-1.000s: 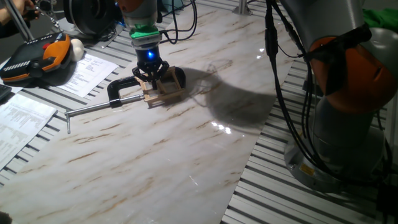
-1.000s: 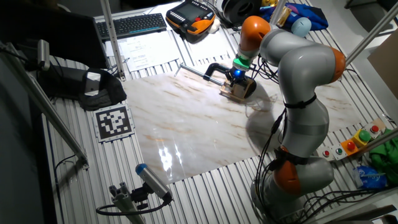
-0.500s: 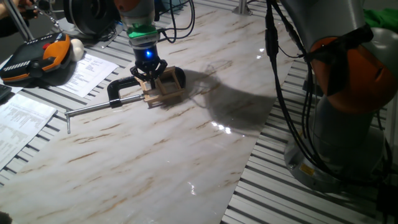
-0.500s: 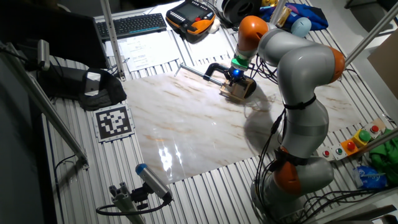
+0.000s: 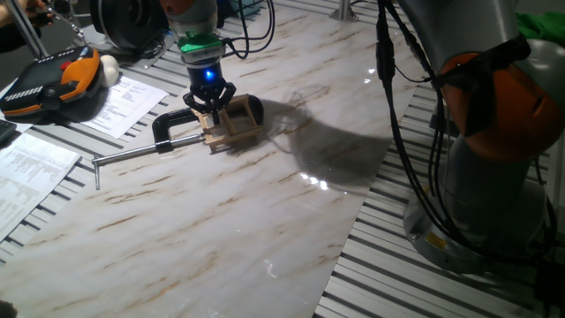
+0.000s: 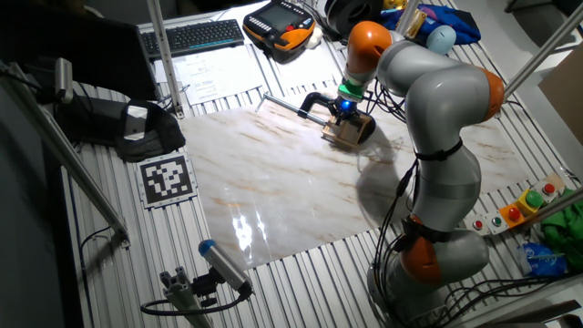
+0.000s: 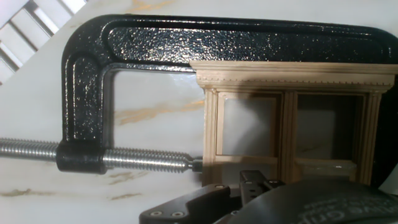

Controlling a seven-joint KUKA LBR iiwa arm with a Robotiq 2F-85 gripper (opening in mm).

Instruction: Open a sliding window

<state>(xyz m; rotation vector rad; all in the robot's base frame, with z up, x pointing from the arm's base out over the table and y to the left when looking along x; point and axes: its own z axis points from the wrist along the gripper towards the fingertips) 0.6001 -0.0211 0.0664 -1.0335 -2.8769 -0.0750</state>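
Gripper sits right over the sliding window, fingers pointing down at its near-left end; the jaws are closed, though the hand view shows only the dark hand body at the bottom edge and no fingertips.

Sliding window stands on the marble tabletop, towards the far side near the papers. It's pinned by the black C-clamp: clamp frame runs along the top rail, screw butts against the left stile. In the other fixed view the window shows as a small pale block under the wrist, clamp just beside it.

Handling, judged only:
- Pale thin wood, light, stiff but fragile; slim stiles and the middle bar would likely crack under a hard squeeze.
- Clamp holds the frame, so you needn't brace it; push the sash only, along the stiles.
- Which pane slides isn't clear. Both look alike here.
- Best hold looks like a sash's horizontal edge; low force, fingertip hook rather than pinch.
- Avoid the moulded top rail and the screw side.
- Smooth wood, could slip; keep contact square.
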